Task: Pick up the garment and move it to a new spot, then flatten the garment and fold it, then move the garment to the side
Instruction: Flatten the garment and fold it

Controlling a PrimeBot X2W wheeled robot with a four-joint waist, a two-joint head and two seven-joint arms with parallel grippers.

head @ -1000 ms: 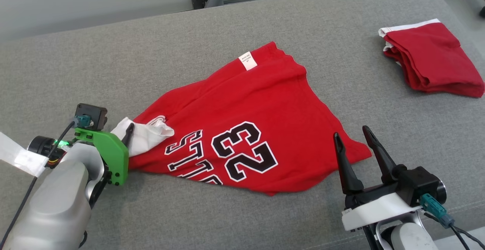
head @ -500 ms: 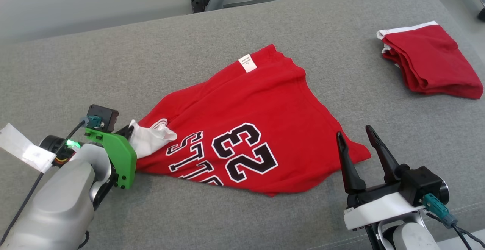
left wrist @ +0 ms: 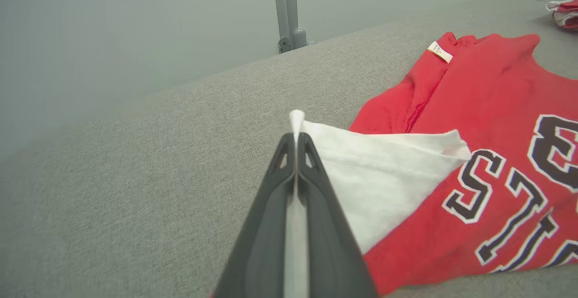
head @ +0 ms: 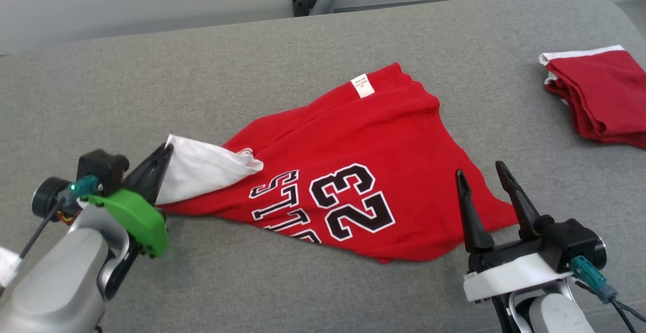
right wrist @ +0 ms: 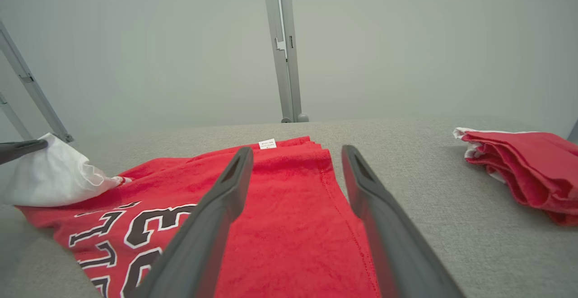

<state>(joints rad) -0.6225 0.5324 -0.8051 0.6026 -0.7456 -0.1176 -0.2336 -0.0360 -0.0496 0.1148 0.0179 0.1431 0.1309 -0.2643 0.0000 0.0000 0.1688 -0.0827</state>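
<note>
My left gripper [head: 166, 147] is pinched tight on the red shirt [head: 363, 136], gripping the white flap [head: 202, 169] at its left end. In the wrist view, cloth shows between the fingers [left wrist: 327, 235]. The flap is lifted and turned back over the shirt, which lies spread on the grey cushion [head: 252, 55] with the number 23 facing up. My right gripper [head: 479, 167] hangs with its fingers apart over the shirt's near right corner, gripping nothing. A folded red garment [head: 600, 91] sits well apart at the far right.

garment [head: 363, 146]: matt red knit cloth
cushion [head: 151, 80]: rough grey woven fabric
right gripper [head: 479, 167]: smooth matt dark plastic fingers [head: 472, 222]
</note>
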